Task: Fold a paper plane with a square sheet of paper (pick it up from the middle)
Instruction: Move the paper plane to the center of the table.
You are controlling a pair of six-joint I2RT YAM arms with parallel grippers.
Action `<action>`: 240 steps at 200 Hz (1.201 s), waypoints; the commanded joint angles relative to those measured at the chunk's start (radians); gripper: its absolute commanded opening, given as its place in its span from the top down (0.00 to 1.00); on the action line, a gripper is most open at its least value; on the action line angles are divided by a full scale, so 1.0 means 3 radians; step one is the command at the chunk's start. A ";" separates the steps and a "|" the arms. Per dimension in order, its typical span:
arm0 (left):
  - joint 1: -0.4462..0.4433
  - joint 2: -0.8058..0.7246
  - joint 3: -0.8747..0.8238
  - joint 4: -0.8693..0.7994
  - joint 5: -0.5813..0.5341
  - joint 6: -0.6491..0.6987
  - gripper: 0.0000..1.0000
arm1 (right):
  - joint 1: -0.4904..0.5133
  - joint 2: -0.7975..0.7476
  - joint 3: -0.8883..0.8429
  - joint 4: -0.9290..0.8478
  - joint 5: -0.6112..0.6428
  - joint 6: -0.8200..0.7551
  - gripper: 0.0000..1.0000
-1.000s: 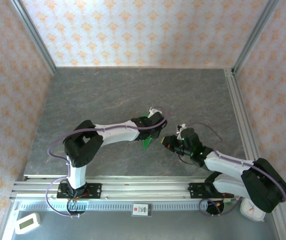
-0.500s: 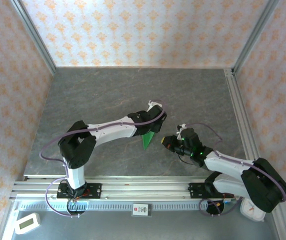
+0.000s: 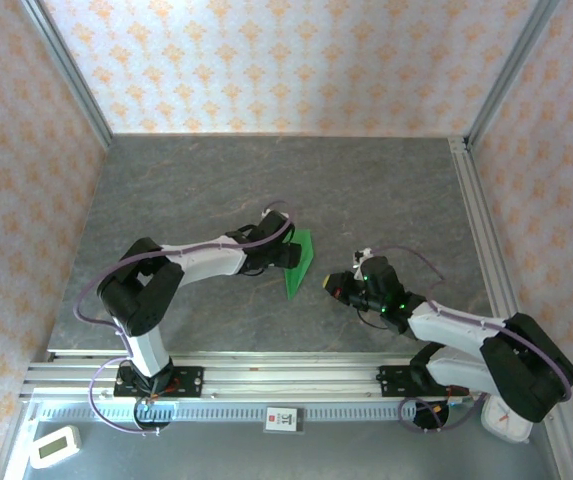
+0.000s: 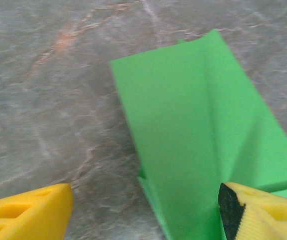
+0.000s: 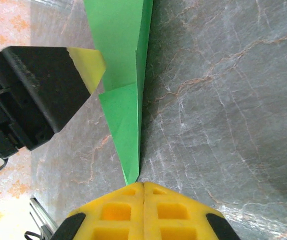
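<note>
The square sheet of paper now lies folded as a bright green paper plane (image 3: 300, 264) flat on the grey table, wide end away from the arms, pointed tip (image 3: 291, 296) toward them. My left gripper (image 3: 288, 256) hovers at the plane's left edge. In the left wrist view this gripper (image 4: 146, 194) is open wide, the green paper plane (image 4: 203, 130) spreading between and beyond the yellow fingertips (image 4: 38, 210). My right gripper (image 3: 334, 287) sits a little right of the tip, shut and empty. In the right wrist view its closed gripper (image 5: 143, 186) points at the plane's tip (image 5: 130, 172).
The grey marbled tabletop (image 3: 216, 190) is boxed in by patterned walls with metal posts. An aluminium rail (image 3: 286, 368) carrying both arm bases runs along the near edge. A small white device (image 3: 54, 446) lies outside the rail at bottom left.
My left gripper has opened wider and drawn back to the left edge of the plane, which now lies mostly uncovered on the table. The right arm has stayed put, shut.
</note>
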 commanded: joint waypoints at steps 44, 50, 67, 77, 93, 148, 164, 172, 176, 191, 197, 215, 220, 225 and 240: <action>0.0003 0.0105 -0.0053 0.0544 0.0568 -0.0097 0.24 | 0.0018 0.0022 0.0067 -0.0022 0.0079 -0.0053 1.00; 0.0003 0.0098 -0.0063 0.0577 0.0602 -0.0110 0.24 | 0.0018 0.0029 0.0067 -0.0020 0.0084 -0.0058 1.00; 0.0005 0.0084 -0.0086 0.0659 0.0693 -0.0134 0.27 | 0.0018 0.0033 0.0062 -0.0011 0.0085 -0.0060 1.00; -0.0001 0.0078 -0.0095 0.0692 0.0725 -0.0142 0.29 | 0.0019 0.0045 0.0067 -0.0013 0.0085 -0.0060 1.00; -0.0022 0.0066 -0.0089 0.0688 0.0734 -0.0137 0.31 | 0.0018 0.0052 0.0065 -0.0004 0.0084 -0.0059 1.00; 0.0041 -0.0182 -0.0253 0.0608 -0.0114 -0.0412 0.25 | 0.0018 0.0206 0.0168 -0.0006 0.0085 -0.0115 1.00; 0.0102 -0.0080 -0.0186 0.0576 -0.0032 -0.0414 0.23 | 0.0019 0.0247 0.0204 -0.0010 0.0077 -0.0124 1.00; 0.0115 -0.0026 -0.0155 0.0592 0.0056 -0.0393 0.22 | 0.0019 0.0259 0.0207 -0.0007 0.0081 -0.0127 1.00; 0.0120 0.0004 -0.0134 0.0597 0.0101 -0.0381 0.22 | 0.0018 0.0263 0.0214 -0.0006 0.0080 -0.0127 1.00; 0.0120 0.0110 -0.0062 0.0637 0.0261 -0.0335 0.22 | 0.0021 0.0274 0.0225 -0.0006 0.0098 -0.0127 1.00; 0.0120 0.0155 -0.0040 0.0655 0.0327 -0.0315 0.22 | 0.0018 0.0276 0.0225 -0.0004 0.0097 -0.0124 1.00; 0.0120 0.0215 -0.0030 0.0795 0.0574 -0.0277 0.23 | 0.0018 0.0271 0.0231 -0.0017 0.0103 -0.0127 1.00; 0.0124 0.0215 -0.0045 0.0841 0.0625 -0.0277 0.24 | 0.0018 0.0271 0.0230 -0.0015 0.0104 -0.0127 1.00; 0.0116 0.0207 -0.0057 0.0869 0.0666 -0.0274 0.25 | 0.0018 0.0271 0.0231 -0.0019 0.0109 -0.0131 1.00; 0.0116 0.0173 -0.0086 0.0943 0.0788 -0.0257 0.28 | 0.0019 0.0276 0.0225 -0.0024 0.0113 -0.0136 1.00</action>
